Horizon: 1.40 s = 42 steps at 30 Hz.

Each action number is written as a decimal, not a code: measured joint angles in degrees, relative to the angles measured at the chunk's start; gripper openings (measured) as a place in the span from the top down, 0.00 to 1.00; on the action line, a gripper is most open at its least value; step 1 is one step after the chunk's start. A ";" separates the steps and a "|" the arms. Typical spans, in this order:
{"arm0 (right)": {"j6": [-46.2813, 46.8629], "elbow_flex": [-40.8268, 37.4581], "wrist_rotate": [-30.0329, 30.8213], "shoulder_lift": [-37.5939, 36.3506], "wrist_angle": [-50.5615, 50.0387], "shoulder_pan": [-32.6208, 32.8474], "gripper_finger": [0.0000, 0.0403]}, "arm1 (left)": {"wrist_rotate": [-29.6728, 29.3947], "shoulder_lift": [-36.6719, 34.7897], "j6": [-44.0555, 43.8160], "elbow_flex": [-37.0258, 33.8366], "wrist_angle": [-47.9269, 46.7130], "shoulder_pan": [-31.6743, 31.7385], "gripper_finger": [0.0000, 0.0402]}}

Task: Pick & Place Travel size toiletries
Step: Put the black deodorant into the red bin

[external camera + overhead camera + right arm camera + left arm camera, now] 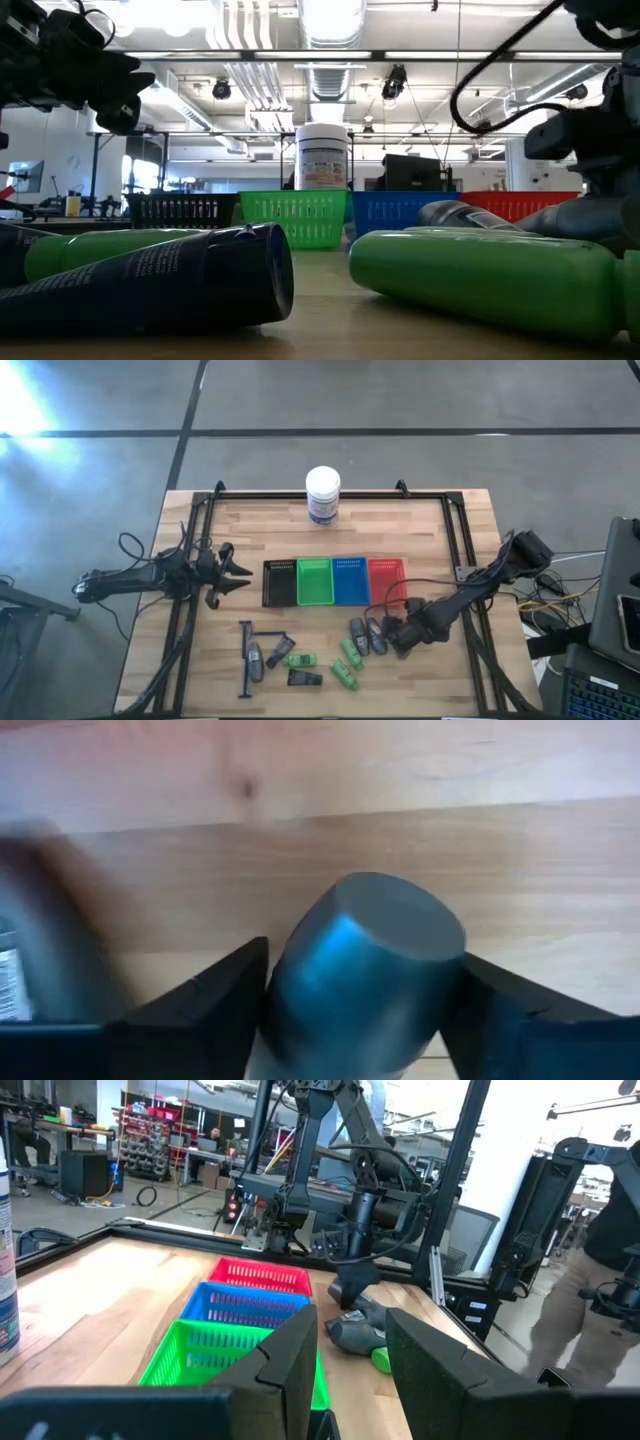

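The travel size toiletries lie on the wooden table in two loose groups, grey tubes, green packets and dark packs, one at the near middle [285, 660] and one to its right [352, 645]. My right gripper [393, 635] points down at the right group, shut on a grey tube [365, 970]. My left gripper [238, 572] waits open and level at the table's left, with nothing between its fingers [290, 1360]. In the low view a green tube [480, 280] and a dark tube [160, 285] lie close up. My right gripper pinches the grey tube's two sides [285, 990] between its two fingers, which come from above and point down. The tube's round flat end [400, 920] sticks out past the fingers. Its other end is hidden below the frame, so its rest on the table cannot be seen.
Black [280, 582], green [314, 582], blue [350, 580] and red [386, 578] trays stand in a row at the table's middle. A white jar [323, 495] stands at the far edge. A black frame [455, 520] runs around the table. A person stands beyond the right arm [600, 1280].
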 joint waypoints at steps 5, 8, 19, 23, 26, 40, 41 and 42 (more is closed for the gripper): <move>-0.27 -0.01 0.06 -0.27 0.04 2.48 0.51 | 0.00 0.00 -0.02 0.00 0.00 0.00 0.69; -1.61 -0.01 -0.05 -0.27 0.57 3.66 0.51 | 0.00 -0.02 0.00 0.00 0.00 0.01 0.69; -12.01 4.03 0.07 -2.91 1.95 4.85 0.51 | 0.00 -0.04 0.00 0.00 0.02 0.00 0.69; -15.40 7.36 3.37 -5.50 0.81 4.13 0.51 | 0.00 -0.04 -0.02 0.00 0.02 0.02 0.69; -17.30 9.78 8.03 -8.26 -2.25 2.46 0.51 | 0.00 -0.04 -0.01 0.00 0.02 0.00 0.69; -47.21 10.06 7.79 -16.51 -9.93 -27.74 0.51 | 0.00 0.07 -0.01 0.00 0.00 0.00 0.69; -49.26 9.50 6.58 -16.26 -9.16 -29.86 0.51 | 0.00 0.07 0.00 0.00 0.02 0.00 0.69; -51.22 9.07 5.42 -15.95 -8.74 -31.78 0.51 | 0.00 0.07 -0.01 0.00 0.01 0.01 0.69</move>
